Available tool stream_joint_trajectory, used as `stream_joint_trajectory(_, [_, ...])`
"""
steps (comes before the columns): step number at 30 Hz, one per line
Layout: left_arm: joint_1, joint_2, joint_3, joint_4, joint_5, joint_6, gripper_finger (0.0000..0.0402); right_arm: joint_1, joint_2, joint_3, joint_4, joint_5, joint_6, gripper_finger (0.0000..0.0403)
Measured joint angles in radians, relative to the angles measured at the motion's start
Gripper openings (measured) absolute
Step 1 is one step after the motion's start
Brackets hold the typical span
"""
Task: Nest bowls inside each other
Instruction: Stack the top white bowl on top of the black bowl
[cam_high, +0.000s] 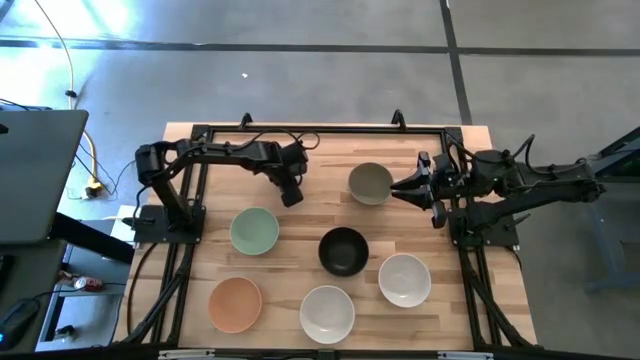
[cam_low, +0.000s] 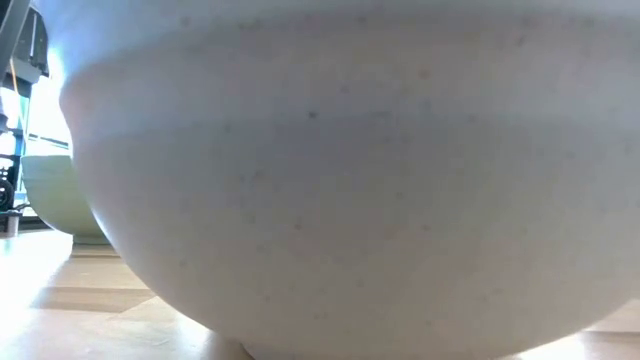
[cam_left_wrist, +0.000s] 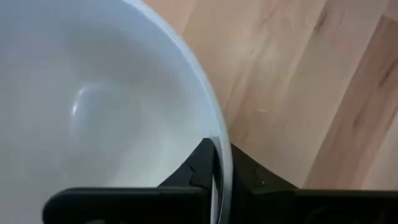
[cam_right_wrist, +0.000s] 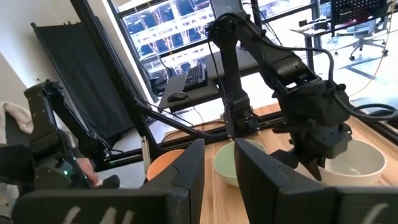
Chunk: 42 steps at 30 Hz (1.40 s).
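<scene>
Bowls: all upright, mouths up. They are round, so no long axis to note. Smooth, plain, similar in size.

Left gripper: fingers closed on the rim of the held bowl, one finger inside the wall and one outside. The bowl is white and glossy, with bare counter beside it. You get this grip best from the left wrist view.

From above, the left gripper sits over the rear middle of the counter, behind the mint bowl. You cannot make out the held bowl in that view.

The high view gives you the layout:
- grey bowl at the rear, right of centre
- black bowl in the middle
- right white bowl near the black bowl, to its front right
- front white bowl by the front edge
- peach bowl at the front left, well apart from the grey bowl

No bowl sits inside another.

Right gripper: level, held high above the counter, pointing out over the grey bowl. Its fingers stand apart with nothing between them, which its own wrist view shows plainly.

That wrist view also looks across at the left arm, whose gripper is down at the rim of a pale bowl, with the mint and peach bowls farther along.

In the low view the front white bowl's outer wall fills nearly the whole picture. It is faintly speckled, and a pale green bowl edge shows behind it.
</scene>
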<state>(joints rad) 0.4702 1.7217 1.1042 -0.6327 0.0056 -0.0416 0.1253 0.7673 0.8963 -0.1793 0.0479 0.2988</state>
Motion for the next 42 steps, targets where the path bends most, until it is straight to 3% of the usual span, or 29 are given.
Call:
stream_joint_trajectory(10, [-0.056, -0.069, 0.025, -0.105, 0.016, -0.01, 0.0001, 0.0, 0.0, 0.0, 0.0, 0.007, -0.041, 0.0078])
stream_joint_trajectory(29, [-0.278, -0.071, 0.415, -0.269, -0.045, 0.055, 0.0, 0.0, -0.006, 0.0, -0.024, 0.213, -0.125, 0.0078])
stream_joint_trajectory(42, [-0.407, -0.004, 0.514, -0.302, 0.013, 0.072, 0.0, -0.001, -0.07, 0.0, -0.034, 0.325, -0.211, 0.0078])
